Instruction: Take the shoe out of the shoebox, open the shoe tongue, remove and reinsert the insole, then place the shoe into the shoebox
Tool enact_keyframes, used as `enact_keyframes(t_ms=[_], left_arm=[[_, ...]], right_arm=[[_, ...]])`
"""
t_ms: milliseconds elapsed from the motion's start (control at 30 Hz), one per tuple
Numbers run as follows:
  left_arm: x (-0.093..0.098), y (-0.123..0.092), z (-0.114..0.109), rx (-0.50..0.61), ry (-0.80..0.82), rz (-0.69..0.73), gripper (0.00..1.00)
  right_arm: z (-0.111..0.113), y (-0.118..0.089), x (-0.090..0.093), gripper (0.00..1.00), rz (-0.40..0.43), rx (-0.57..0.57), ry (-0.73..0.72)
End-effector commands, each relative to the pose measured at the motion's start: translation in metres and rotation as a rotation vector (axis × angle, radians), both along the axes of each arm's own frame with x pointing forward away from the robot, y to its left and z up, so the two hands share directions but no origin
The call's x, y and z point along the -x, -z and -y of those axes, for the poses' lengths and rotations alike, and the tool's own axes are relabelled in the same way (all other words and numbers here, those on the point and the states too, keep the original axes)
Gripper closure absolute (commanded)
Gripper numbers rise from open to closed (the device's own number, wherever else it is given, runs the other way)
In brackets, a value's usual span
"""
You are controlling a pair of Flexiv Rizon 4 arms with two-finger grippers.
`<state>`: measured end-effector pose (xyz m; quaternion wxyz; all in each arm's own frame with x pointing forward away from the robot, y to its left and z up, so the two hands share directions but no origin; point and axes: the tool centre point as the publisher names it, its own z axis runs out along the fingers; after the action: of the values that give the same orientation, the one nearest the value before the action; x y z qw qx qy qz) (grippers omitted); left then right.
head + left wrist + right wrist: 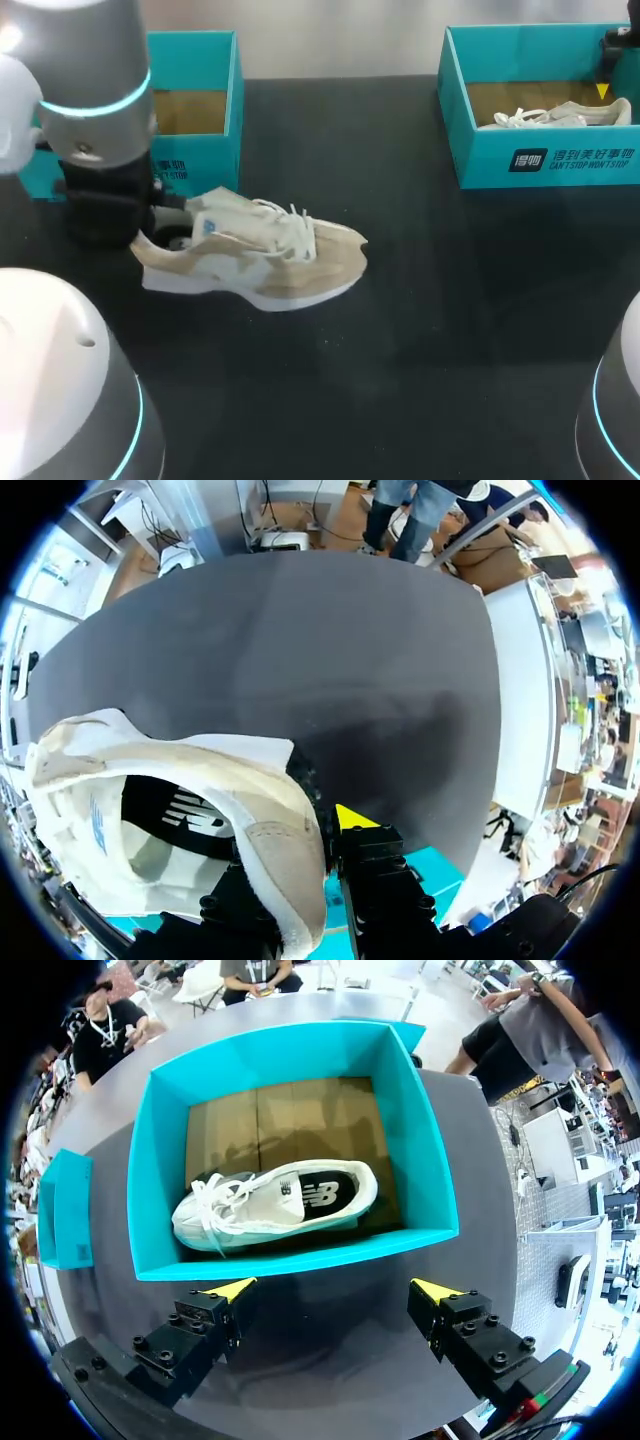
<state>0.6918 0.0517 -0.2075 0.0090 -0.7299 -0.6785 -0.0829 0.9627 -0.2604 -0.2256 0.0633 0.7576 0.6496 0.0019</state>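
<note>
A beige and white sneaker (255,262) is held in the air above the dark table, toe pointing right. My left gripper (168,222) is at its heel. In the left wrist view the left gripper (305,855) is shut on the padded heel collar (275,815); one yellow fingertip (350,817) shows outside it, and the other is hidden behind the collar. A second white sneaker (275,1203) lies in the teal shoebox (300,1260) at the back right. My right gripper (333,1290) hangs open above that box's near wall, holding nothing.
Another teal shoebox (195,100) stands at the back left, behind my left arm, its cardboard floor bare where visible. The right shoebox (545,160) sits at the table's far right. Dark tabletop (420,330) stretches in front of the sneaker.
</note>
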Motion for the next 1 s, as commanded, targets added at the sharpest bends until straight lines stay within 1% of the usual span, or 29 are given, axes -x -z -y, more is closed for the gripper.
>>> enact_keyframes(t_ms=[33,267,467,633,1000], left_arm=[[-0.001,0.023,0.011,0.002,-0.002,-0.013,1.0],[0.007,0.05,0.03,-0.015,0.02,-0.043,1.0],[0.011,0.07,0.04,-0.05,0.0,-0.042,1.0],[0.013,0.09,0.047,-0.059,-0.033,-0.062,1.0],[0.012,0.128,0.066,-0.091,-0.067,-0.043,1.0]], right_arm=[[0.0,0.0,0.0,0.0,0.001,0.001,0.0],[0.0,0.0,0.0,0.0,0.001,0.001,0.0],[0.0,0.0,0.0,0.0,0.001,0.001,0.0],[0.0,0.0,0.0,0.0,0.001,0.001,0.0],[0.0,0.0,0.0,0.0,0.001,0.001,0.0]])
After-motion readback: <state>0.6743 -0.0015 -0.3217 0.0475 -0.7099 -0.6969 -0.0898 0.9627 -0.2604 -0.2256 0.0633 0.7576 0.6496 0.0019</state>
